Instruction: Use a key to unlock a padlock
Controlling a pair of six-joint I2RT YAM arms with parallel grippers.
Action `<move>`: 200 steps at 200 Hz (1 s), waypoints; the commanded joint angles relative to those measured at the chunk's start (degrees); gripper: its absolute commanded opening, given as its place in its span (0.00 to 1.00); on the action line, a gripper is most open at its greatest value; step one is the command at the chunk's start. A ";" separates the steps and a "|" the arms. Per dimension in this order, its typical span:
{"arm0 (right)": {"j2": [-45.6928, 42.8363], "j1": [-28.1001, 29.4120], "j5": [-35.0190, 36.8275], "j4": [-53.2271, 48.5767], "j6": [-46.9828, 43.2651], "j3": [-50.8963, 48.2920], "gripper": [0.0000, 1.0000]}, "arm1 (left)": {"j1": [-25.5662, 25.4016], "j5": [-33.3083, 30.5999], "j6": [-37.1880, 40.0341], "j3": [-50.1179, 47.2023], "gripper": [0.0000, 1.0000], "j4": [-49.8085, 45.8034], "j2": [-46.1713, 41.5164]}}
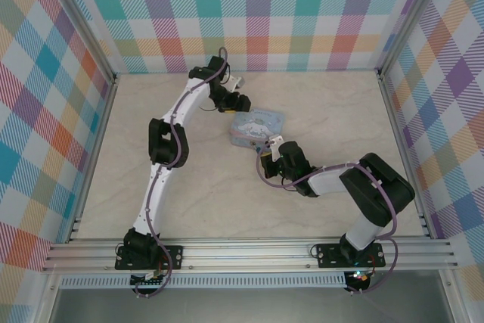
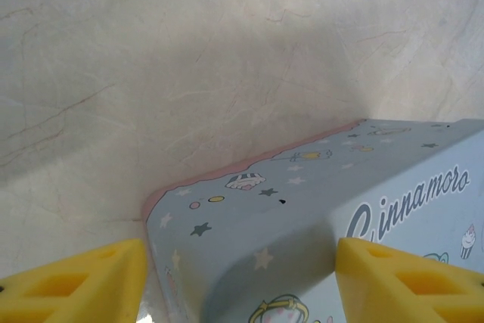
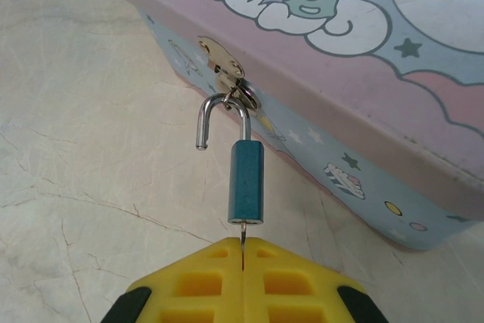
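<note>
The small blue-bodied padlock [image 3: 246, 181] hangs by its silver shackle from the hasp [image 3: 223, 66] on the front of the pale blue cartoon tin [image 3: 363, 96]. One shackle leg stands free of the body. The thin key [image 3: 243, 234] sticks into the padlock's underside, and my right gripper [image 3: 242, 251] is shut on it. From above, that gripper [image 1: 270, 144] sits at the tin's [image 1: 257, 126] near edge. My left gripper [image 1: 240, 104] is at the tin's far left corner. Its yellow fingers [image 2: 83, 285] stand apart, astride that corner of the tin [image 2: 302, 209].
The tin lies on a pale marble-patterned table [image 1: 204, 194], boxed in by plaid walls on three sides. An aluminium rail [image 1: 249, 251] runs along the near edge where both arm bases are bolted. Open tabletop lies left and right of the tin.
</note>
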 commanded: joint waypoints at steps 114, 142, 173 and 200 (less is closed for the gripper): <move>-1.12 -2.10 0.13 -1.01 4.56 -0.17 0.00 | -0.25 -12.34 -11.65 -58.24 0.64 30.71 -32.56; -1.08 -2.20 0.27 -0.46 5.63 -0.65 0.00 | -0.25 -12.36 -14.91 -67.65 0.64 35.08 -37.90; -0.89 -2.94 -0.26 -0.24 7.59 -0.53 0.00 | -0.34 -12.68 -17.27 -75.31 0.64 38.29 -42.78; -0.39 -3.26 -1.03 -0.66 9.10 0.59 0.00 | -0.42 -13.28 -17.93 -78.85 0.64 39.38 -44.61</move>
